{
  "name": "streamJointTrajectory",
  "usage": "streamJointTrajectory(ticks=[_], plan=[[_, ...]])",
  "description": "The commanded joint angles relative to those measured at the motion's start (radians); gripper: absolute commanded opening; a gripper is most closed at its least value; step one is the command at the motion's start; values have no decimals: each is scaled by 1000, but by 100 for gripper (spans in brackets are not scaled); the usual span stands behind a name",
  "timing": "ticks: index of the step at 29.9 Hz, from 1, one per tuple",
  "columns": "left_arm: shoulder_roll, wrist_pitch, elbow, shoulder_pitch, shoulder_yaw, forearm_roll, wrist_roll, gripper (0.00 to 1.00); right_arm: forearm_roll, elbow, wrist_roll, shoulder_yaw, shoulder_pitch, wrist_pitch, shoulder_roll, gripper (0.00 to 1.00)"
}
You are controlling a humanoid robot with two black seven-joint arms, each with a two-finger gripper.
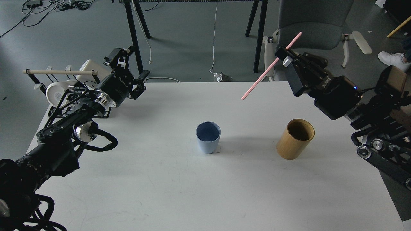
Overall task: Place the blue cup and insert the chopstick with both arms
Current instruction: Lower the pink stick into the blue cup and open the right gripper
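The blue cup [208,137] stands upright and empty in the middle of the white table [179,192]. My right gripper [284,57] is shut on a pink chopstick [261,78] and holds it tilted in the air, above the table's far edge, up and to the right of the cup. The stick's lower tip points down-left toward the cup. My left gripper [128,69] is open and empty at the table's far left corner, well away from the cup.
A tan wooden cylindrical holder [295,139] stands empty to the right of the cup. A black wire rack [64,86] with white mugs and a wooden dowel sits at the far left. A grey chair [308,29] stands behind the table.
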Motion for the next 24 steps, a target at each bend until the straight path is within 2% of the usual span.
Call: streamJointTrajectory(ticks=[1,7,24], plan=[[0,0,4,0,0,0,0,98,-54,-88,0,-110,46,0,122,0],[0,0,3,3,0,0,0,98,-150,-217,0,-128,40,0,244,0],[1,0,3,6,-1,-2,0,98,-165,-366,0,-130,46,0,376,1]])
